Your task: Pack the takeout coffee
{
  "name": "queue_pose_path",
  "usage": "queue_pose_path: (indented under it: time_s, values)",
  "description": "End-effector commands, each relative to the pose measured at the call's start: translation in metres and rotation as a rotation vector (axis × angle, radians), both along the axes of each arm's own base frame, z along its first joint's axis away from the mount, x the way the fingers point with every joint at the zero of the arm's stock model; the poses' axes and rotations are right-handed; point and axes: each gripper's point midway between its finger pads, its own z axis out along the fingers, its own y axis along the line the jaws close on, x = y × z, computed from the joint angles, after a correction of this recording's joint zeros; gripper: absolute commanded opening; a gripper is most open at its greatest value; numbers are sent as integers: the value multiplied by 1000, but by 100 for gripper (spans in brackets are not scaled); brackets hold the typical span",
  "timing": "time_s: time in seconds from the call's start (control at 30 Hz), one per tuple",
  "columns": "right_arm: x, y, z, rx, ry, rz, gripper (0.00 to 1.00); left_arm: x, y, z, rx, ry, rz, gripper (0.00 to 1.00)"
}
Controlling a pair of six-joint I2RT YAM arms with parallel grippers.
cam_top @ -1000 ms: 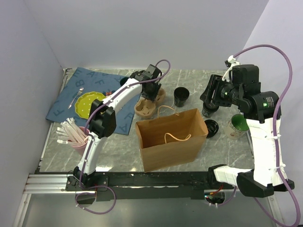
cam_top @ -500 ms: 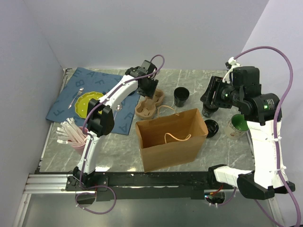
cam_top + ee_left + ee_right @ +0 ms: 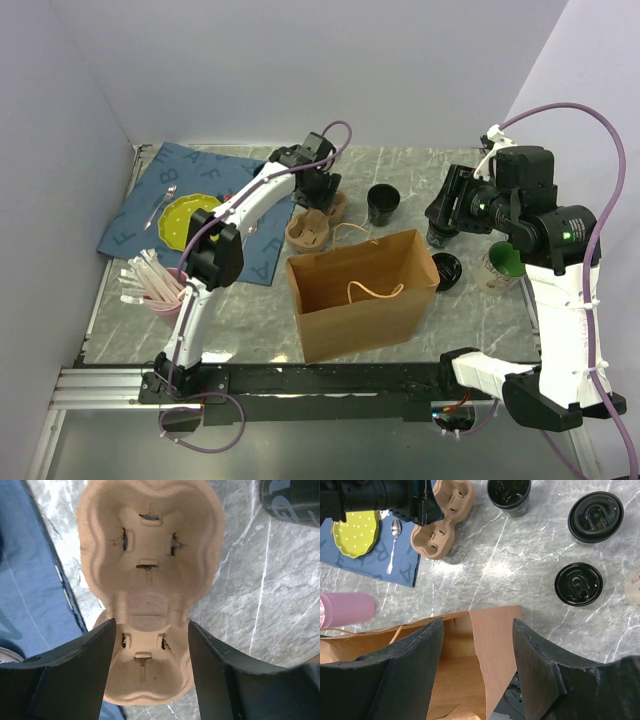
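The takeout coffee [image 3: 595, 517], a black cup with a black lid, stands on the marble at the right; in the top view the takeout coffee [image 3: 438, 237] is partly hidden under my right gripper [image 3: 446, 212]. That right gripper [image 3: 477, 645] is open, with the brown paper bag [image 3: 470, 675] below its fingers. My left gripper [image 3: 150, 650] is open, its fingers either side of the near well of a tan pulp cup carrier [image 3: 150, 565] lying on the table. In the top view the left gripper [image 3: 318, 190] hangs over the carrier [image 3: 308, 228].
An open black cup [image 3: 381, 204] stands behind the bag [image 3: 360, 292]. A loose black lid [image 3: 447, 271] and a green mug [image 3: 500, 266] lie to its right. At the left are a blue mat [image 3: 150, 195], a yellow plate [image 3: 188, 220] and a pink cup of straws [image 3: 160, 285].
My left gripper's jaws have widened around the cup carrier. The right arm has barely moved.
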Motion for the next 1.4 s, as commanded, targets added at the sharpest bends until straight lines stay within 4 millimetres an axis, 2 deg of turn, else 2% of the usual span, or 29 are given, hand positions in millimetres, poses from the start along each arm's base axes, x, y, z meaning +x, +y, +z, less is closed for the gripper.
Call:
queue_pose_path:
  time_s: [0.0,1.03,1.17,1.37]
  values:
    - [3,2,8,17,-39,-2,65,6,-11,9,-17,-34,6,64]
    - [20,6,-1,-33,-25,53,66,13,-6,-9,9,-11,17,56]
    - [21,6,-2,-39,-25,56,66,14,-6,-5,7,-19,21,46]
    - [20,7,-6,-33,-19,58,66,17,-7,18,-17,-56,21,37]
